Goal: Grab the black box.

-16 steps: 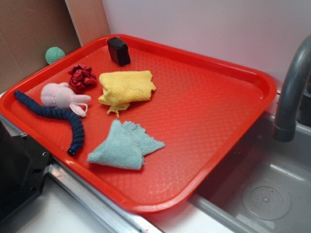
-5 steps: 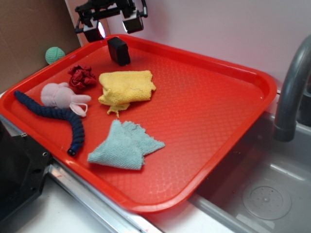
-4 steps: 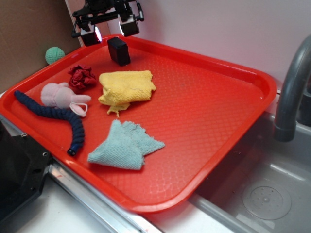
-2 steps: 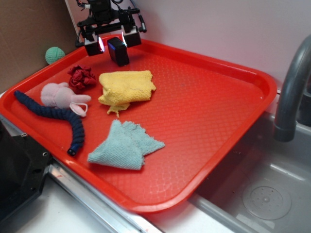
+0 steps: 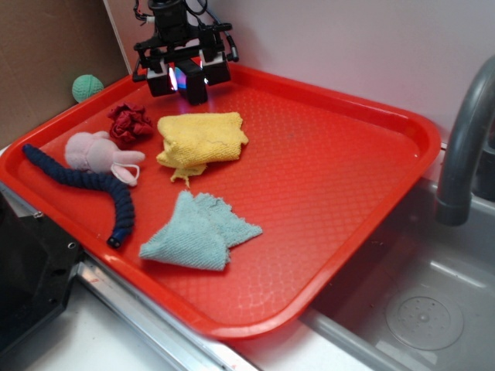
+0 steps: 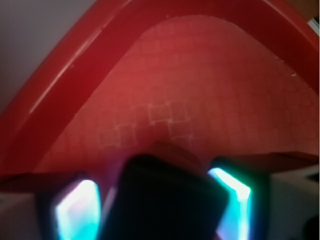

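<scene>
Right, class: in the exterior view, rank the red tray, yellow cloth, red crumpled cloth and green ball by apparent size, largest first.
1. Red tray
2. Yellow cloth
3. Red crumpled cloth
4. Green ball; it sits farther back and is partly hidden by the tray rim, so its rank is less certain.

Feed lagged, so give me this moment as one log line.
phase: closing in | gripper: open, straddling black box | box: upright on red tray, far corner | lifted: no

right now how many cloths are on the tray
2. A yellow cloth lies toward the tray's far left, just in front of the black box. A teal cloth lies near the front edge, right of the blue worm toy. None looks hidden.
</scene>
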`<action>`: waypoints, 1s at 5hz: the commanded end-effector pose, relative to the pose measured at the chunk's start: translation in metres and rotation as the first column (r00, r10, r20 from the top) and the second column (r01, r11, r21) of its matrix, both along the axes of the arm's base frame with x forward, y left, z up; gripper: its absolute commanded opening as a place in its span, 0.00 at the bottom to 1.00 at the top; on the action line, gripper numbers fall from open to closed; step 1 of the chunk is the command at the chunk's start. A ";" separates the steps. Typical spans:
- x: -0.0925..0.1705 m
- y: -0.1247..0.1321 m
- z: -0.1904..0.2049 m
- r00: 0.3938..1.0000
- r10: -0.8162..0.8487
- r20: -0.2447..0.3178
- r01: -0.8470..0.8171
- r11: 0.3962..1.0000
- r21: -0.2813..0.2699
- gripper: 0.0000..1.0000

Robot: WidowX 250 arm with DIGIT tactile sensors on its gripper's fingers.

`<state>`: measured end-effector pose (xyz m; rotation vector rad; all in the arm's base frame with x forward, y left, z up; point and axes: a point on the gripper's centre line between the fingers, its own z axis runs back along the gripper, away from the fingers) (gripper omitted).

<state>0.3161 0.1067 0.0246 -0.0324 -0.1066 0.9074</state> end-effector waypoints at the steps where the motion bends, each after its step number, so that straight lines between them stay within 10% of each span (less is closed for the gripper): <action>1: -0.016 -0.015 0.063 0.963 -0.254 0.095 0.258 0.965 -0.038 0.00; 3: -0.068 -0.098 0.155 0.704 -0.699 0.128 0.669 0.713 0.211 0.00; 5: -0.070 -0.114 0.201 0.609 -0.786 0.109 0.765 0.618 0.183 0.00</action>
